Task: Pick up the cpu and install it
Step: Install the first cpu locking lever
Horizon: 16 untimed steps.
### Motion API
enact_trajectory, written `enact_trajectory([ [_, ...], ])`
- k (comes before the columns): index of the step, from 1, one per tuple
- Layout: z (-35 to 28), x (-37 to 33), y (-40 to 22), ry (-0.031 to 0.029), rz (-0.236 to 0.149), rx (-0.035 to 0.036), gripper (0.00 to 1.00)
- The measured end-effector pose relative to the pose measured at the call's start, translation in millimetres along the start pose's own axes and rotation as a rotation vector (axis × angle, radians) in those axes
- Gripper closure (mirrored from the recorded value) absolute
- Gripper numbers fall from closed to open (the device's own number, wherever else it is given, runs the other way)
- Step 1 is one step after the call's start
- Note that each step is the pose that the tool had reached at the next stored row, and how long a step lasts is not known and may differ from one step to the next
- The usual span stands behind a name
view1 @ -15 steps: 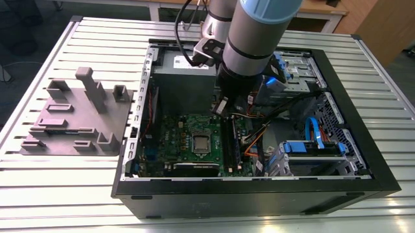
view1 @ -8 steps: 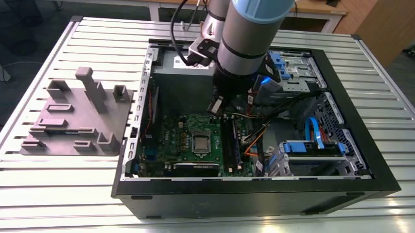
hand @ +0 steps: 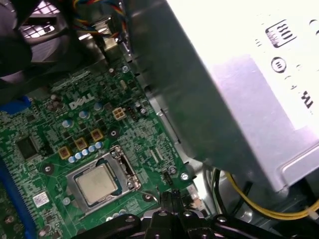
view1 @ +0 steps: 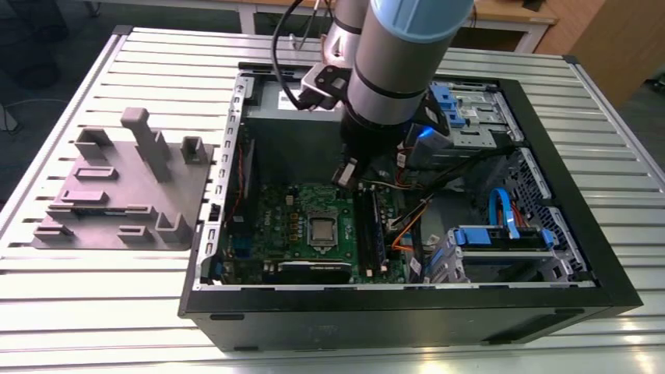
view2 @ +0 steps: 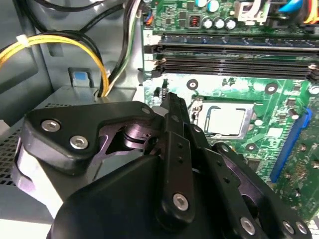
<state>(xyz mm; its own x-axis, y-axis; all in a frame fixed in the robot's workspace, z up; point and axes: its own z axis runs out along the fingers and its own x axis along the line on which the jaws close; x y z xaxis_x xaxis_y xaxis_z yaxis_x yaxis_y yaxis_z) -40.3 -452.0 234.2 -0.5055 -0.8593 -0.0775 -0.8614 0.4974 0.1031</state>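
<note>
The cpu (view1: 324, 228) is a small silvery square lying flat inside the metal socket frame (hand: 125, 168) on the green motherboard (view1: 280, 210), within the open computer case (view1: 416, 315). Both wrist views show it, cpu (view2: 227, 121) and cpu (hand: 97, 182), seated level with the frame around it. My gripper (view1: 348, 173) hangs inside the case above the board, a little off to one side of the socket and apart from it. The black fingers (view2: 174, 119) are pressed together with nothing between them, and the gripper (hand: 167, 195) tip points down beside the socket.
A grey plastic plate with upright blocks (view1: 124, 187) lies on the slatted table at the exterior view's left. The silver power supply (hand: 239, 84) stands close beside my wrist. Memory sticks (view2: 229, 55), yellow cables (view2: 60, 42) and blue drive brackets (view1: 499, 234) crowd the case.
</note>
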Motion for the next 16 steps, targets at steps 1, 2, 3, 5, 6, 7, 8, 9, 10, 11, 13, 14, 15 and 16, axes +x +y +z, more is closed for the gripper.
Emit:
enact_trajectory([
  [1,-0.2,1.2,-0.7,0.0001,-0.001,0.0000,0.90],
  [2,-0.3,2.1,-1.2,0.0004,-0.003,-0.0001,0.90],
  [3,-0.4,2.8,-1.4,0.0006,-0.005,-0.0003,0.90],
  [5,-0.4,3.8,-0.8,0.0013,-0.013,-0.0009,0.90],
  [6,-0.4,4.2,-0.1,0.0019,-0.018,-0.0014,0.90],
  [7,-0.3,4.7,0.7,0.0027,-0.026,-0.0020,0.90],
  [8,-0.3,5.2,1.3,0.0036,-0.034,-0.0026,0.90],
  [9,-0.3,5.7,1.9,0.0044,-0.041,-0.0032,0.90],
  [10,-0.3,6.1,2.4,0.0051,-0.048,-0.0035,0.90],
  [11,-0.3,6.5,2.9,0.0055,-0.054,-0.0038,0.90],
  [13,-0.3,7.2,3.9,0.0067,-0.068,-0.0045,0.90],
  [14,-0.4,7.5,4.4,0.0075,-0.076,-0.0049,0.90],
  [15,-0.5,7.7,4.8,0.0082,-0.084,-0.0055,0.90],
  [16,-0.6,7.9,5.0,0.0088,-0.093,-0.0060,0.90],
])
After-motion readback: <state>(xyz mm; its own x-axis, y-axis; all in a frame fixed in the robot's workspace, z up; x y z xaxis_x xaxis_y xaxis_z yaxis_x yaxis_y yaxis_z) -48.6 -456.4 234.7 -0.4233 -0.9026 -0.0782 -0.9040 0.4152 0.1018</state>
